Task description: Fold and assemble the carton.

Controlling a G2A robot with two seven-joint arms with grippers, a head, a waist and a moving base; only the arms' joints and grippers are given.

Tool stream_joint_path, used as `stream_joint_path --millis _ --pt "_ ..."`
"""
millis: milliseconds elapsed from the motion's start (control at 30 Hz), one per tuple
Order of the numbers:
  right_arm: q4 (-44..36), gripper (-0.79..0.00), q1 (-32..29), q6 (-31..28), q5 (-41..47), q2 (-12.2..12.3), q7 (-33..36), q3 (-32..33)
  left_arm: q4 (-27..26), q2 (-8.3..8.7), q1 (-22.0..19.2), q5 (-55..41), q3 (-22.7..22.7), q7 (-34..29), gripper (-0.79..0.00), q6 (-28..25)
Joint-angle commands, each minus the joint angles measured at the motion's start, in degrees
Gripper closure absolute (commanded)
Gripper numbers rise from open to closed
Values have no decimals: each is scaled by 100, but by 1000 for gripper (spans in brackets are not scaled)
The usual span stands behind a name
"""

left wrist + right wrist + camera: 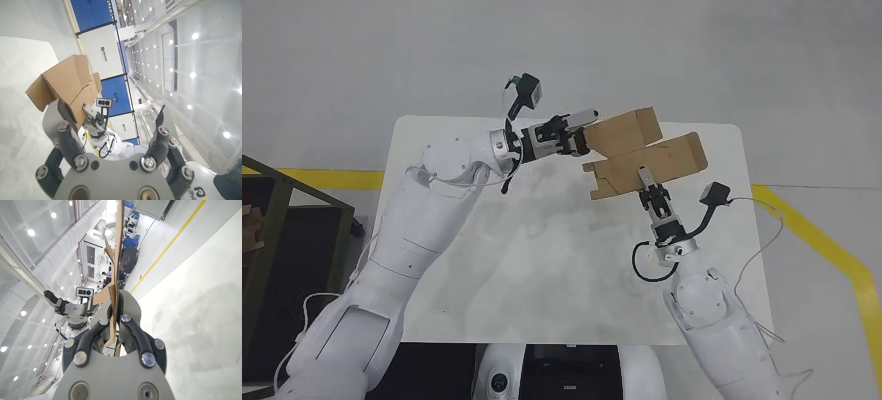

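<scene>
**Carton up off the tabletop, right tool has it**

The brown cardboard carton (642, 150) is over the far right part of the white tabletop (492, 280), and it is only partly formed: from above, two box-like sections sit side by side, one a little farther back than the other.

The right tool (115, 306) is clamped hard on a thin cardboard edge. In its own wrist view both pads are pressed together on the sheet, which runs edge-on straight away from the camera with loose flaps splaying off it. From above, this tool comes in at the carton's near side.

Over to the left tool (111, 108), and it is spread wide, fingers well apart. It sits at the carton's left end. In the left wrist view the corner of a flap lies right at the inner face of one finger (64, 111), while the other finger stands off in open air. I cannot tell whether that first pad actually presses the cardboard. Behind the flap, the right tool grips the carton's other side.
</scene>
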Motion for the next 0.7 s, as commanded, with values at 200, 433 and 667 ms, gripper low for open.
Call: stream_joint_path --millis 200,433,667 --pt "-68 0 -61 -24 -95 -29 -11 17 123 -54 -128 179 120 153 -785 -13" --pt "-99 0 -94 -37 -142 -55 -10 40 271 -113 -240 348 266 276 -785 8" --pt "-103 0 -102 -34 -174 -83 13 48 345 -152 -282 519 353 355 -785 18"
